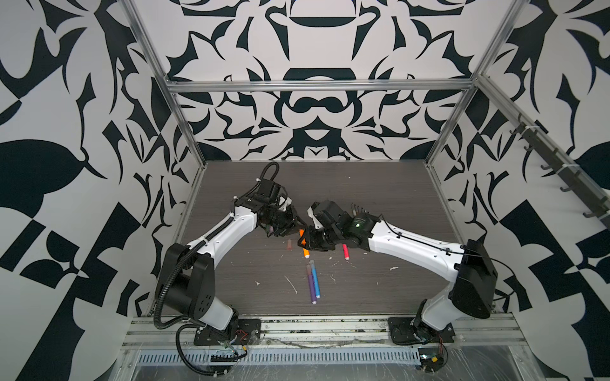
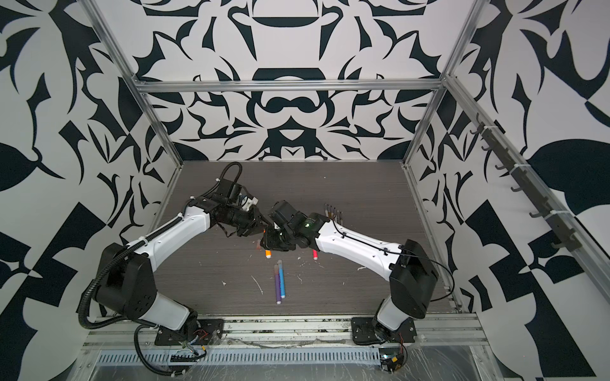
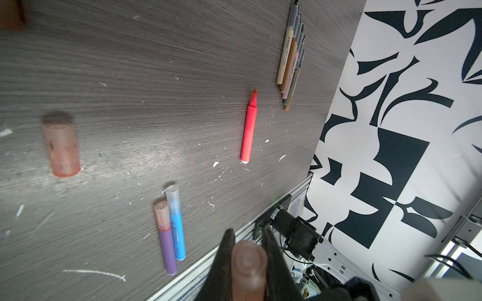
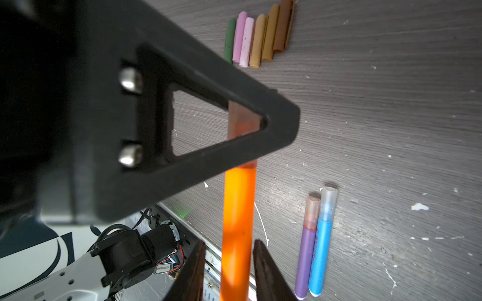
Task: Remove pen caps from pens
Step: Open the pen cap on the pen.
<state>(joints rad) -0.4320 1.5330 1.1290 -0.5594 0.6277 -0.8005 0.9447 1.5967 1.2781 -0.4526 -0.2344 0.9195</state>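
Orange pen barrel [image 4: 237, 208] clamped in right tool [image 4: 229, 242], its translucent tubular cap [image 3: 247, 263] pinched in left tool [image 3: 247, 230], woodgrain tabletop [image 4: 365, 104]

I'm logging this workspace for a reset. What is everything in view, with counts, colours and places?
dark wood-grain table: 1, grey, under everything
thick orange pen: 1, orange, centre, gripped at its barrel
translucent cap: 1, brownish, at that pen's end, gripped
loose translucent cap: 1, pinkish, lying near the orange pen
thick uncapped pen: 1, pink-red, lying right of centre
thick capped pens: 2, purple and blue, side by side, front
thin uncapped pens: about 6, tan, brown, pink, olive, row far right
thin caps: 6, green, pink, tan, brown, one row
white flecks: many, scattered
left gripper: black, shut on translucent cap
right gripper: black, shut on orange pen
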